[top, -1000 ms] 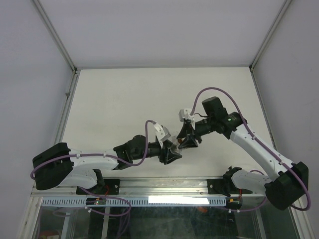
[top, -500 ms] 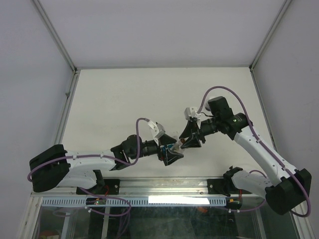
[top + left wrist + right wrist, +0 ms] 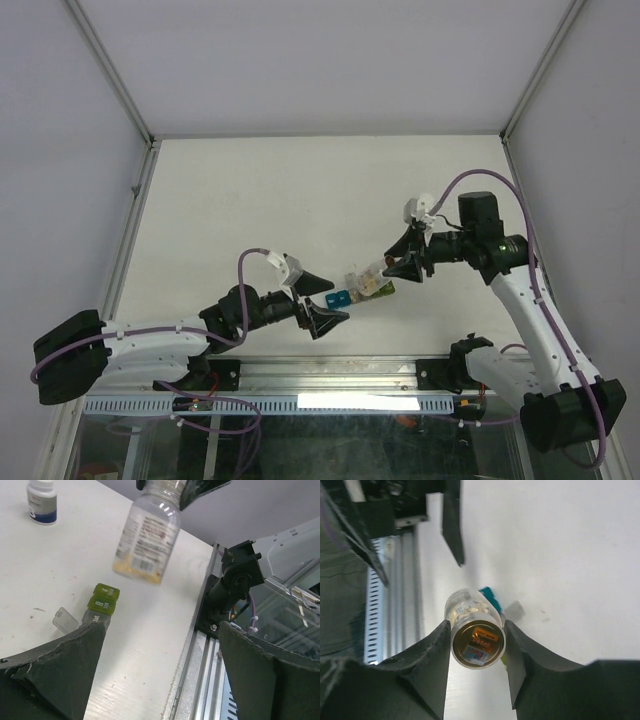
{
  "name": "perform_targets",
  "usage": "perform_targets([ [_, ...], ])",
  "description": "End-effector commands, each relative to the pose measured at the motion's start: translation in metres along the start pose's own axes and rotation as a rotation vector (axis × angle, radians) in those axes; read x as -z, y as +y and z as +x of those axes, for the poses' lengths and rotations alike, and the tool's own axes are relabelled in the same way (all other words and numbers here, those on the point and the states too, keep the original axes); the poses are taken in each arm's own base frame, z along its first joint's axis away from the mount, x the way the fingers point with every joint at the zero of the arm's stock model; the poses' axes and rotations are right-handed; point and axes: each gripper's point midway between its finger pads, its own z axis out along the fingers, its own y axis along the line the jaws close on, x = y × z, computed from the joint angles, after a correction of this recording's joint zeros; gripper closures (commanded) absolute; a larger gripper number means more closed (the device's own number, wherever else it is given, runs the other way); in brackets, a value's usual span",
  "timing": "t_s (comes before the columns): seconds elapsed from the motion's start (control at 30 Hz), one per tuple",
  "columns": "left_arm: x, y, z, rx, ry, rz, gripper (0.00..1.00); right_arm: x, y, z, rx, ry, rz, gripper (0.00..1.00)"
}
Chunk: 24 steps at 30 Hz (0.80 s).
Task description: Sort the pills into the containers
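Observation:
My right gripper is shut on a clear pill bottle and holds it tilted above the table. Pale pills lie in the bottle's lower end; the right wrist view shows the bottle squeezed between both fingers of that gripper. Under it on the table lie the containers, a strip with a blue end and a yellow-green end, one translucent lid flipped open. My left gripper stands wide open just left of the strip, its jaws empty.
A white pill bottle with a blue label stands farther back on the table. The metal rail at the table's near edge runs close under the left gripper. Walls enclose the table on three sides.
The left gripper has opened and drawn back to the left, away from the bottle. The right gripper has carried the bottle to the right, and the container strip now shows on the table.

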Motion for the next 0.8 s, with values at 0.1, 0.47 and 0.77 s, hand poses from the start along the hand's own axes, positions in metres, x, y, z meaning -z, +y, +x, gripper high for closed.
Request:
perform_targets([
  [0.1, 0.016, 0.031, -0.012, -0.052, -0.046, -0.167, 0.01, 0.054, -0.087, 0.001, -0.051, 0.043, 0.480, 1.00],
  [0.47, 0.032, 0.049, 0.005, -0.097, -0.036, -0.231, 0.01, 0.059, -0.193, -0.011, -0.038, 0.234, 0.720, 1.00],
  [0.77, 0.046, 0.053, 0.011, -0.094, -0.057, -0.246, 0.01, 0.031, -0.311, 0.006, -0.066, 0.388, 0.900, 0.98],
])
